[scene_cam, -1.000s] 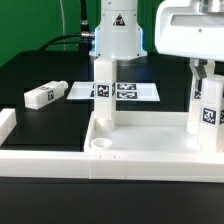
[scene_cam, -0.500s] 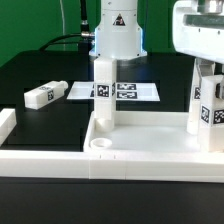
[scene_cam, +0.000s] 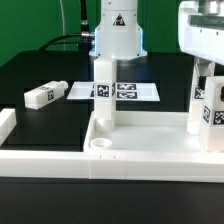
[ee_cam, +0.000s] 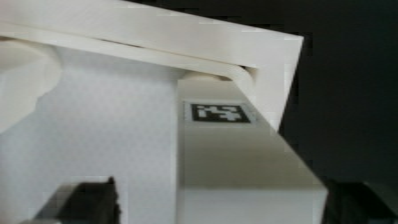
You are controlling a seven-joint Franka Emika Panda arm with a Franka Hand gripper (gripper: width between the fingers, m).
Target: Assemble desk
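The gripper straddled a leg standing upright in a corner of the tabletop. Whether its jaws clamped the leg could not be told.

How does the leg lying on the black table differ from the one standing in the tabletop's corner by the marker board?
The loose leg lies on its side; the standing leg is upright. The loose leg rests on the black table, apart from the tabletop; the standing leg sits in the tabletop's corner. Both are white rectangular blocks.
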